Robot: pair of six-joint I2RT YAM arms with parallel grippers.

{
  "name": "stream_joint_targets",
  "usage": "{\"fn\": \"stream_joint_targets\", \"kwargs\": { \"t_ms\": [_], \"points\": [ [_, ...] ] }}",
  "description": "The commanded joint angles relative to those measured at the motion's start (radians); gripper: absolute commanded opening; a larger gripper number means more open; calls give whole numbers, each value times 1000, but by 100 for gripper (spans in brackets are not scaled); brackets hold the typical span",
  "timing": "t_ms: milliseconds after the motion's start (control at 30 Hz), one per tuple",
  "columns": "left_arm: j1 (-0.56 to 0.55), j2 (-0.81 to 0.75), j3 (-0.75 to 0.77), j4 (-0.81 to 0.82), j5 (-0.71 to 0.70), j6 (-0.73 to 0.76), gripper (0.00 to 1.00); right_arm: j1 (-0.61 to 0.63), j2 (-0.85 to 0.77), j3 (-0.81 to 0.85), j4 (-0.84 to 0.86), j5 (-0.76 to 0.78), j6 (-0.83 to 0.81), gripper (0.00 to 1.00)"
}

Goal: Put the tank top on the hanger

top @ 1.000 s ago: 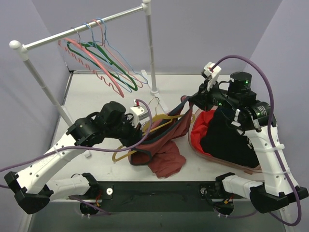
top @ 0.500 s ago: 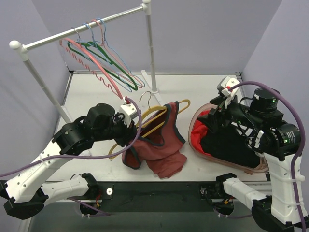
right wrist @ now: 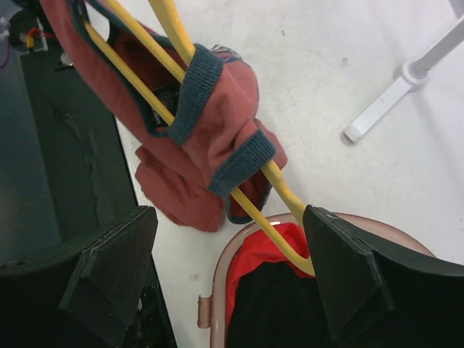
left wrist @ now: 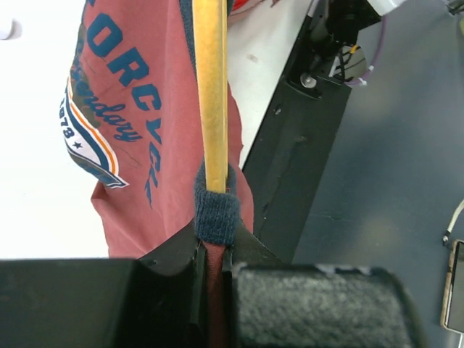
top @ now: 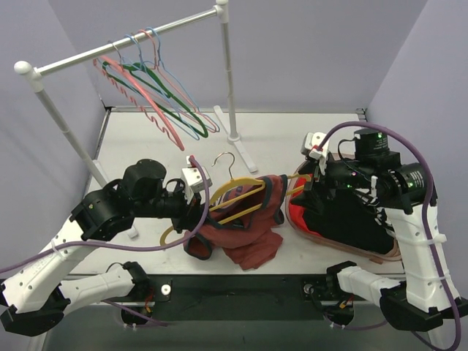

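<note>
The yellow hanger (top: 243, 191) hangs tilted above the table, its hook (top: 227, 161) pointing up. The rust-red tank top (top: 245, 230) is draped over it, its dark-trimmed straps (right wrist: 194, 90) looped round the hanger's arm. My left gripper (top: 196, 213) is shut on the hanger's left arm (left wrist: 210, 94) with red cloth (left wrist: 130, 109) pinched in the jaws (left wrist: 214, 250). My right gripper (top: 303, 184) stands open beside the hanger's right end (right wrist: 290, 217). That end lies between the fingers (right wrist: 348, 268) close to the right one. Whether it touches I cannot tell.
A pinkish basket (top: 380, 256) at the right holds a bright red garment (top: 301, 212) and a black one (top: 344, 219). A white rack (top: 124, 47) at the back left carries pink, green and blue hangers (top: 168, 110). Its foot (top: 238, 139) stands behind the hanger.
My right gripper has opened, let go of the tank top's strap, swung away to the right and come back to the hanger's right end. The left arm has lifted the hanger slightly.
</note>
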Motion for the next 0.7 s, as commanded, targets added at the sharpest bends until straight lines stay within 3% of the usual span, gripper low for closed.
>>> {"fn": "stream_joint_targets", "kwargs": {
  "t_ms": [0,400,667],
  "points": [
    [-2,-4,32,49,88,36,0,47,7,3,-107,-35,-120,85],
    [-4,12,35,19,156,51,0,51,-9,-20,-136,21,-203,83],
    [-4,19,27,-27,161,88,0,1,-10,75,-136,-77,-183,82]
  ]
}}
